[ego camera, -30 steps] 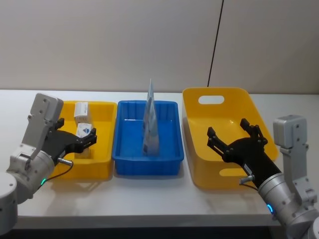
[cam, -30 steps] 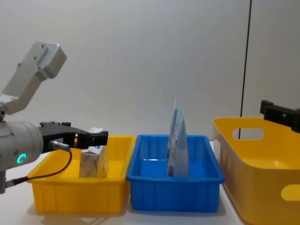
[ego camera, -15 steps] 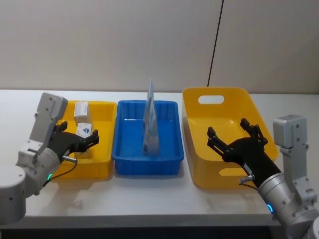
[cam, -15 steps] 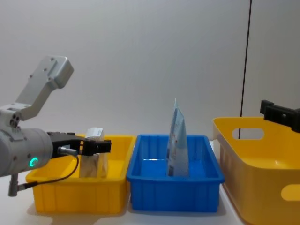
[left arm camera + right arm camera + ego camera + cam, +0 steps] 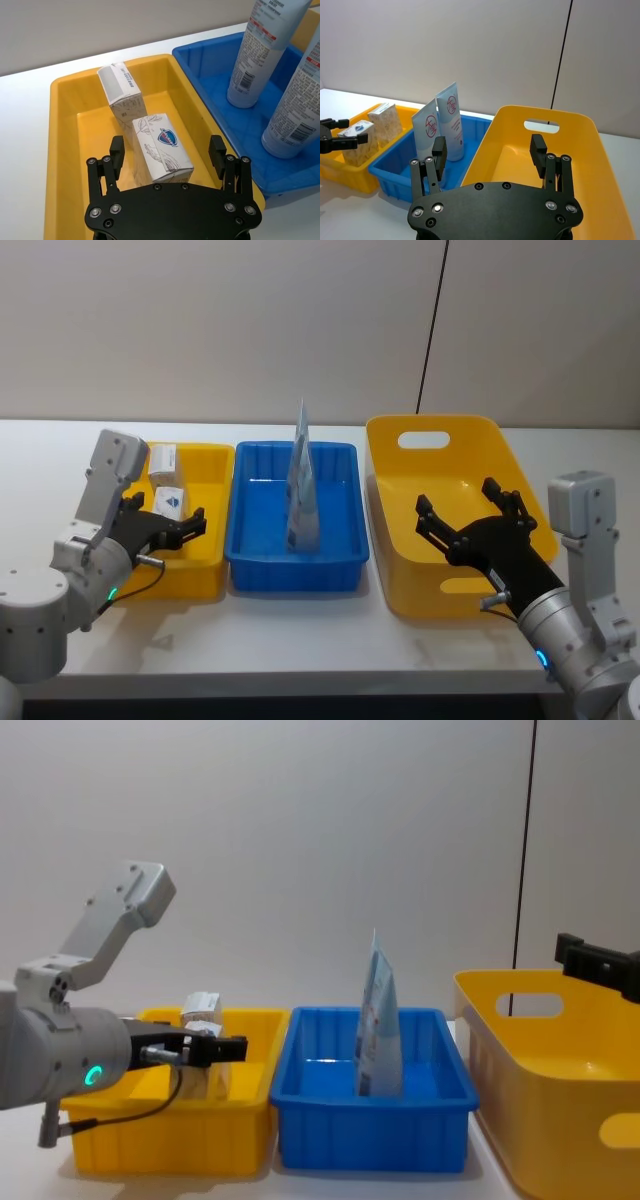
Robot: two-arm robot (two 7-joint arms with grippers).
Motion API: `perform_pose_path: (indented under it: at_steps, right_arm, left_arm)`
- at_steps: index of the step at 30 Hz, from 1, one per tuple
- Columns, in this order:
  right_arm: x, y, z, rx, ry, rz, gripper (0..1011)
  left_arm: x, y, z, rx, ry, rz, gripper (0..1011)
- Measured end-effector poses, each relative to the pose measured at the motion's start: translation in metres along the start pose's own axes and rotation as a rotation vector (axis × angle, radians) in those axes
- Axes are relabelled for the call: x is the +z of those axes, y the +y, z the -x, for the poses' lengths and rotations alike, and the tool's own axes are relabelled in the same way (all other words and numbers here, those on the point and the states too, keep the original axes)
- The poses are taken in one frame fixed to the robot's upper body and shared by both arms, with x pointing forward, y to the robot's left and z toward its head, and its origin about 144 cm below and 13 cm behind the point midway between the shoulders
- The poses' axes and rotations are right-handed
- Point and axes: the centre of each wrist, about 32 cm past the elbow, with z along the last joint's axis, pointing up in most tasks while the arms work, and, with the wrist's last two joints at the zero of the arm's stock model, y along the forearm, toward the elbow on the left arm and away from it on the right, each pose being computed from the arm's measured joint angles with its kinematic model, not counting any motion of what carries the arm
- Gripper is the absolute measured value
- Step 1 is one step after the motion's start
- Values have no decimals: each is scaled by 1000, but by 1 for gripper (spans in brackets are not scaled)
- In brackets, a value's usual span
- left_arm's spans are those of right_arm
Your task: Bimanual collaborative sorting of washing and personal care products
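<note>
A white table (image 5: 300, 635) stands against a plain pale wall (image 5: 220, 330). The left gripper (image 5: 166, 144) hovers over the small yellow bin (image 5: 200, 580) with its fingers spread. The right gripper (image 5: 487, 141) hangs over the large yellow bin (image 5: 386, 540), fingers likewise spread.

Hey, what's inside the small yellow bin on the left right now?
Two boxes sit in the small yellow bin: a leaf-printed box with a blue shield logo, and a white-topped box farther back. The open left claw hovers over the near end, hiding the floor there.
</note>
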Motion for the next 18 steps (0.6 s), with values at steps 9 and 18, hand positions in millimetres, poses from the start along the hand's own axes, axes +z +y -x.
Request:
perform_pose_path:
  at_steps: [9, 18]
  right_arm:
    - [0, 0, 0, 0, 0, 0, 1003]
    - [0, 0, 0, 0, 0, 0, 1003]
  left_arm:
    - [-2, -6, 1, 4, 4, -24, 1001]
    - [-4, -8, 1, 17, 2, -45, 883]
